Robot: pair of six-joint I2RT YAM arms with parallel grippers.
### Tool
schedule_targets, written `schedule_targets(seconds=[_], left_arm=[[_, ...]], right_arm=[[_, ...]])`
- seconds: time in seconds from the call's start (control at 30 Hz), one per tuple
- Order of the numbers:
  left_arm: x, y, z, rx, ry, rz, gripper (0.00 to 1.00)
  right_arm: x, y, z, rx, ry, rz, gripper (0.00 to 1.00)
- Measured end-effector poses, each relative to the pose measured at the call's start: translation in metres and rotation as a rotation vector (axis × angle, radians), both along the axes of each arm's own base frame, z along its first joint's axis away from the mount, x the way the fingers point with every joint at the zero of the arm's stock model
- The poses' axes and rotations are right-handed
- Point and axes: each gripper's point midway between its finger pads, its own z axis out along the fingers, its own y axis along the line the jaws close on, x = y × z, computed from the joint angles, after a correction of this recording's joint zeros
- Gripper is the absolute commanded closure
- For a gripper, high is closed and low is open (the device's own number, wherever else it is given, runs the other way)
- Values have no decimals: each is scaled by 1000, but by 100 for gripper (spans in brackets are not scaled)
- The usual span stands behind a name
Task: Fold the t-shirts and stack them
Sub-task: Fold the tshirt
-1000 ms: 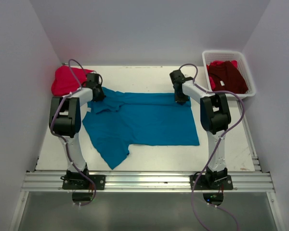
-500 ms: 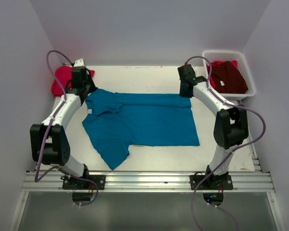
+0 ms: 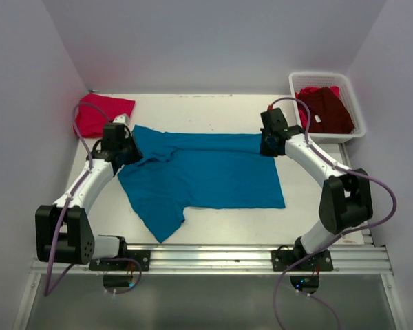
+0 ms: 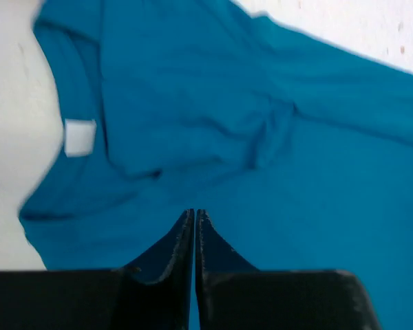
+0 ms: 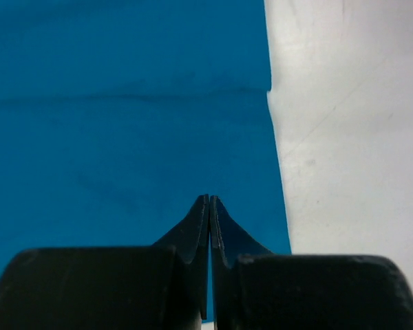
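Note:
The teal-blue t-shirt (image 3: 206,175) lies spread in the middle of the table, its far part folded over and one sleeve trailing towards the front left. My left gripper (image 3: 121,148) is shut and empty over its collar end; in the left wrist view (image 4: 194,213) the shirt (image 4: 261,137) and its white label (image 4: 79,137) lie below. My right gripper (image 3: 271,144) is shut and empty over the shirt's far right corner (image 5: 124,124). The pinkish-red t-shirt (image 3: 100,113) lies folded at the back left. The maroon t-shirt (image 3: 327,110) lies in the basket.
The white mesh basket (image 3: 323,74) stands at the back right corner. White walls close in the table on the left, back and right. Bare table (image 5: 351,137) shows right of the teal shirt. An aluminium rail (image 3: 206,258) runs along the front edge.
Both arms have risen, their elbows drawn back and outward. The left gripper went out to the back left by the red shirt and came back over the collar. The right gripper shifted slightly right.

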Motion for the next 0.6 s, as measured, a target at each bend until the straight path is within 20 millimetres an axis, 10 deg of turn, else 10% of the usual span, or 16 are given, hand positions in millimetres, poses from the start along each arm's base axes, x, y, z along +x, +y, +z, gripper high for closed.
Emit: schedule_targets(seconds=[0.13,0.23,0.33,0.6], left_arm=[[-42,-22,0,-57,54,-75,35],[-72,-44,26,-107,12,-142,16],[-101,-64,56,-165,-45,-213,15],[-176,-87,52,-299,68,-293,14]], right_arm=[[-44,4,-5,39,33,33,100],[-71,9,12,84,-9,61,82],[-91,13,29,114,-58,85,56],[-132,15,26,144,-28,116,45]])
